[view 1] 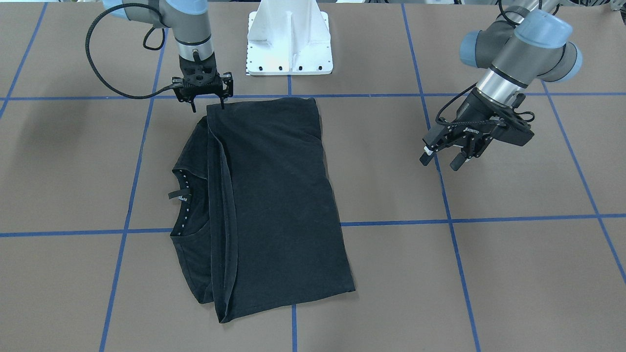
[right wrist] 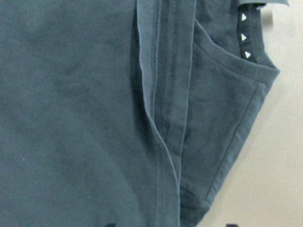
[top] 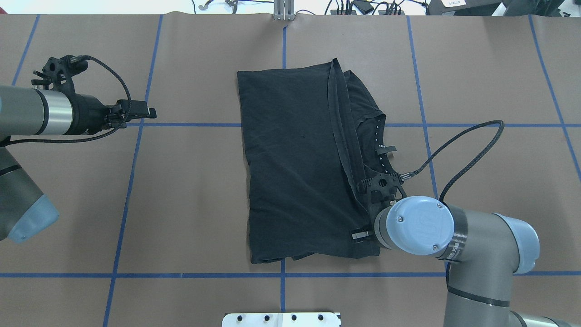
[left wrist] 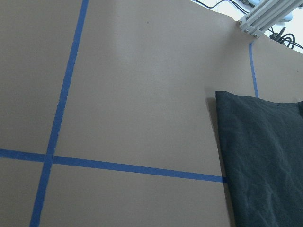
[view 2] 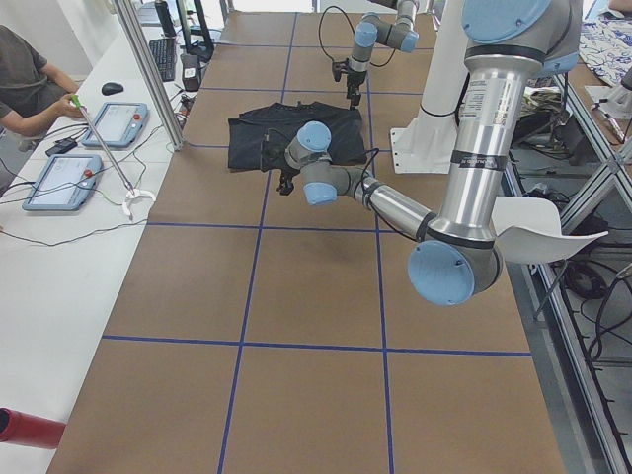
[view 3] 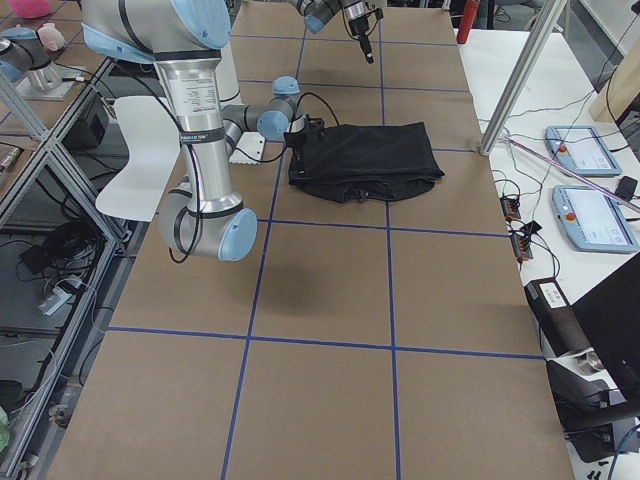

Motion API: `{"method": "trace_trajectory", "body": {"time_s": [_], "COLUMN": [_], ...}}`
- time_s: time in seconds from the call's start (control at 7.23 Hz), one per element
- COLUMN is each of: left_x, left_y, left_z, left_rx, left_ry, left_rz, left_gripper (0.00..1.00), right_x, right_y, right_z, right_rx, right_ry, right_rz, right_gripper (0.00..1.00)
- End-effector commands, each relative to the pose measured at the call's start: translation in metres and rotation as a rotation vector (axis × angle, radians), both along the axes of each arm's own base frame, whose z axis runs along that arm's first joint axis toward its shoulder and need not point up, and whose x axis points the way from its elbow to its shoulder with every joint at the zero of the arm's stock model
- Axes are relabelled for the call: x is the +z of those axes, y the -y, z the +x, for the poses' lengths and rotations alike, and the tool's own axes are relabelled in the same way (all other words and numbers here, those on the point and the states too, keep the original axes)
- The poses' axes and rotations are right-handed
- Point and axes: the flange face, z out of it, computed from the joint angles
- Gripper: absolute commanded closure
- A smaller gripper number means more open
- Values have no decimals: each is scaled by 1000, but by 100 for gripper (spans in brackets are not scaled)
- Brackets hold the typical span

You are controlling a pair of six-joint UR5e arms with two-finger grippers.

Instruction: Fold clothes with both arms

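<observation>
The black t-shirt lies folded flat mid-table, its collar with dotted neck tape showing on the robot's right side. My right gripper points straight down, open, at the shirt corner nearest the robot's base, its fingertips either side of the folded hem. From overhead the right wrist hides most of that gripper. My left gripper hangs open and empty above bare table, well clear of the shirt's other edge. In the overhead view the left gripper sits far left of the shirt.
The white mounting base stands just behind the shirt. Blue tape lines grid the brown table. A side bench with tablets, an aluminium post and a seated person border the far edge.
</observation>
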Motion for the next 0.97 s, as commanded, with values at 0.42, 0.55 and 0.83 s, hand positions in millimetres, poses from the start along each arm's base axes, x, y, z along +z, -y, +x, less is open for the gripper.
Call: {"method": "trace_trajectory", "body": {"time_s": [0.42,0.55,0.83], "left_x": [4,3,5], "left_y": [0,0,0], "left_z": [4,4,5], "left_rx": [5,6,8], "left_ry": [6,4,6], "left_rz": [-5,-6,-8], "left_gripper": [0,0,0], "right_x": [-35,-26,-19], "right_y": [121,130,137], "right_z": [-51,-69,-70], "right_rx": [66,48,-15], "right_ry": [-57,-97,-133], "right_rz": [54,59,106], "right_gripper": [8,36,53]}}
